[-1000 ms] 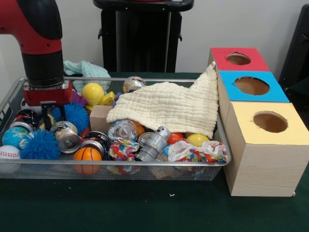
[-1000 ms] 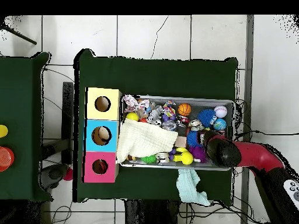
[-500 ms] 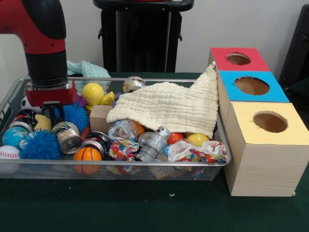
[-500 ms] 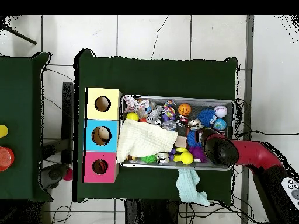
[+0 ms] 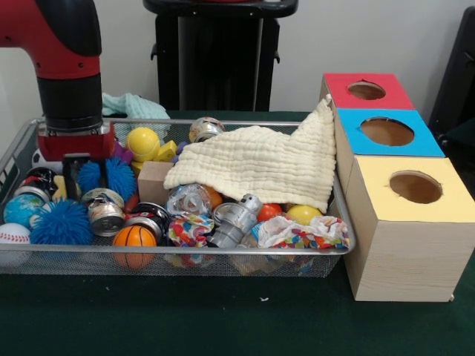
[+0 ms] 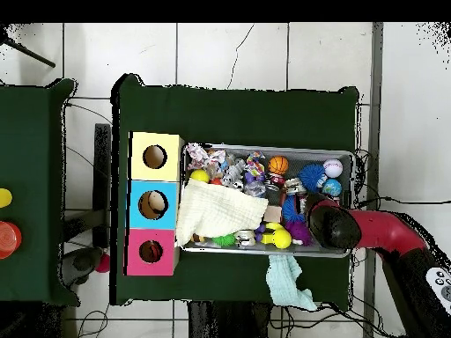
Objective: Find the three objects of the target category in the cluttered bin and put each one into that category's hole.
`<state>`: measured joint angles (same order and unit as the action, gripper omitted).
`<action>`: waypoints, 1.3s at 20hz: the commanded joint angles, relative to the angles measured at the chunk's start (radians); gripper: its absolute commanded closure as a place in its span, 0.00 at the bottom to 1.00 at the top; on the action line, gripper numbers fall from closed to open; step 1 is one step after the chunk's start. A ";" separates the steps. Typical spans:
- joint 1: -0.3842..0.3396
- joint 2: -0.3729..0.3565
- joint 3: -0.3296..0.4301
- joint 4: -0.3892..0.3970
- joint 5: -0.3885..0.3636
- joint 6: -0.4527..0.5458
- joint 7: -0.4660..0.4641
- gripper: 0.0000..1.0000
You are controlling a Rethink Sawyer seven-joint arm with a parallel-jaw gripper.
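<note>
You see the gripper [image 5: 76, 172] lowered at the wire bin's [image 5: 178, 256] left end, jaws parted and empty astride a blue spiky ball [image 5: 110, 176], small tin can [image 5: 105, 213] just beside, three-hole box [image 5: 404, 189] against the bin's right end

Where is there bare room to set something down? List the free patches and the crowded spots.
Free: the green table in front of the wire bin, and the wide strip beyond the bin in the overhead view. Crowded: the bin is packed, a cream cloth covers its box end, and the gripper hangs over the opposite end.
</note>
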<state>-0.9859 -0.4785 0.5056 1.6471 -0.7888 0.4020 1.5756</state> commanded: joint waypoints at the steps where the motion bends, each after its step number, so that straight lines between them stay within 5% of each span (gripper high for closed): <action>1: 0.012 -0.016 0.010 0.006 -0.067 0.098 -0.186 0.00; 14: 0.065 0.010 -0.060 -0.048 -0.140 0.083 -0.155 0.00; 21: 0.161 0.078 -0.197 -0.119 -0.221 0.006 0.031 0.00; 26: 0.188 0.052 -0.226 -0.115 -0.238 0.027 -0.005 0.00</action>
<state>-0.8260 -0.4673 0.3705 1.5976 -0.9301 0.4010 1.5756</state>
